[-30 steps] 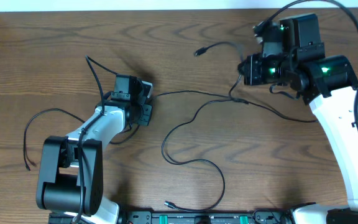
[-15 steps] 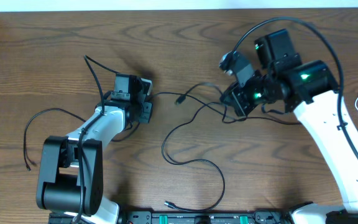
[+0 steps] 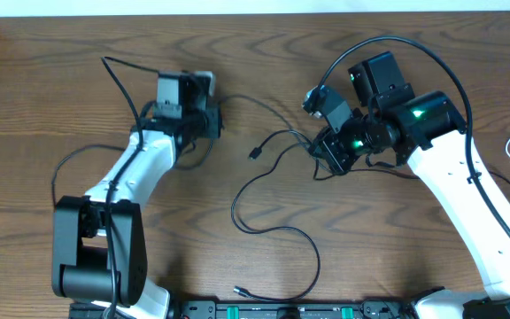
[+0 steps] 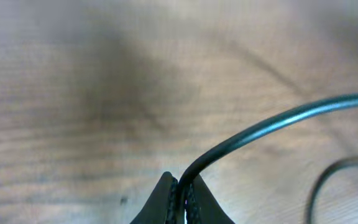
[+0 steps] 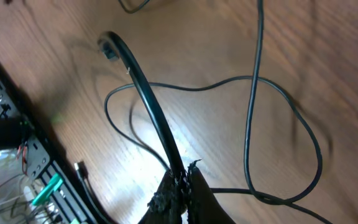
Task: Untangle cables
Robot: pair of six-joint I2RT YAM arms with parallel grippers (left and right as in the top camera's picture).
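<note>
Overhead camera looks straight down from high up, taking in most of the wooden surface [image 3: 264, 53]. The left wrist camera sits right behind the left claw [image 4: 180, 183], hugging the wood, very close and blurry. The right wrist camera rides higher, tilted down past the right claw [image 5: 185, 168]. It shares the looping black cable [image 5: 259, 37] and the front rail [image 5: 17, 143] with the overhead view.
</note>
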